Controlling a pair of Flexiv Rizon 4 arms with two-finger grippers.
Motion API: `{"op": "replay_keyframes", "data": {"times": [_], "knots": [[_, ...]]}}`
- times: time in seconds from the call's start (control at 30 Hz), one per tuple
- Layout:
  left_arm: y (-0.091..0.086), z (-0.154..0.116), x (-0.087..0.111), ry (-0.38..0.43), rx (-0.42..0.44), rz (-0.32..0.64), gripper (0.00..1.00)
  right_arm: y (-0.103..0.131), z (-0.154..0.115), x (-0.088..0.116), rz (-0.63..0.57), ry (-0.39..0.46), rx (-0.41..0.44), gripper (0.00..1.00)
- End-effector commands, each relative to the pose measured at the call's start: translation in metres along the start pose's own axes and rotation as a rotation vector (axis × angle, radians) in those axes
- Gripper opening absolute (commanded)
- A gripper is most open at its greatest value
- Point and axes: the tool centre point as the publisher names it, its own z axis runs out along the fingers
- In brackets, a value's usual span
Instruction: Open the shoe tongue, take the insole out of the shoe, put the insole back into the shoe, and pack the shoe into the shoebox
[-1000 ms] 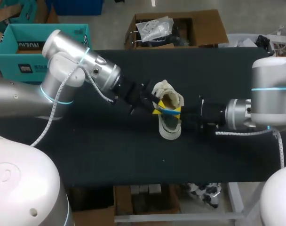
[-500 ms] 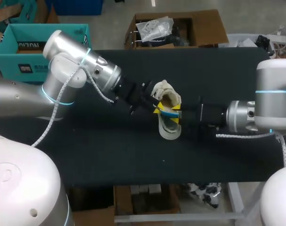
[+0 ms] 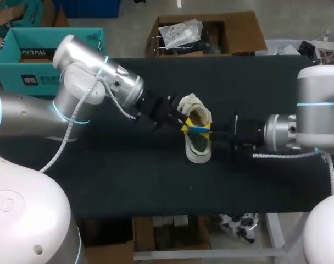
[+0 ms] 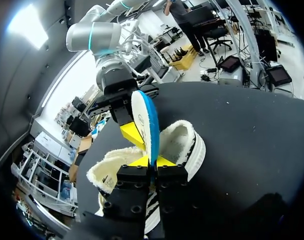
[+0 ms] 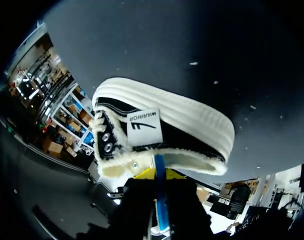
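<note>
table (image 3: 128, 181) middle holds the shoe (image 3: 199, 153), far from edges; left fingers (image 4: 141, 161) and right fingers (image 5: 145, 173) pinch the insole (image 4: 143, 120).

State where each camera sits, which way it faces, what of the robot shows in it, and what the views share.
Head view: above and behind the robot, looking down on the table; left gripper and right gripper come in from opposite sides and meet at the shoe.
Left wrist view: on the left wrist, looking along its fingers over the shoe towards the right gripper; its own yellow tips pinch the insole.
Right wrist view: on the right wrist, facing the shoe's side; its own tips pinch the insole.
Shared: all three show the shoe and the blue insole.
</note>
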Motion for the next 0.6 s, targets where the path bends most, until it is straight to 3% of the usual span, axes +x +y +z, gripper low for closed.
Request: {"op": "replay_keyframes", "data": {"times": [0.03, 0.23, 0.3, 0.33, 0.4, 0.5, 0.53, 0.6], "knots": [[0.008, 0.009, -0.001, -0.012, 0.003, -0.015, 0.0, 0.011, 0.011, 0.006, 0.013, -0.018, 0.003, 0.0], [0.012, 0.009, 0.002, -0.019, 0.003, -0.033, 0.0, 0.017, 0.015, 0.008, 0.032, -0.034, -0.008, 0.0], [0.01, 0.005, 0.002, -0.026, 0.007, -0.035, 0.24, 0.019, 0.014, 0.008, 0.036, -0.032, -0.007, 0.0], [0.008, 0.003, 0.003, -0.031, 0.013, -0.03, 0.31, 0.019, 0.014, 0.008, 0.038, -0.031, -0.007, 0.0], [0.003, 0.0, 0.003, -0.037, 0.021, -0.022, 0.33, 0.02, 0.013, 0.008, 0.041, -0.029, -0.008, 0.0], [-0.004, -0.001, 0.004, -0.04, 0.035, -0.009, 0.29, 0.021, 0.012, 0.007, 0.045, -0.028, -0.01, 0.0], [-0.006, -0.001, 0.004, -0.038, 0.036, -0.004, 0.22, 0.021, 0.012, 0.007, 0.046, -0.028, -0.01, 0.0], [-0.009, 0.001, 0.004, -0.037, 0.042, 0.005, 0.0, 0.023, 0.013, 0.007, 0.05, -0.03, -0.009, 0.0]]}}
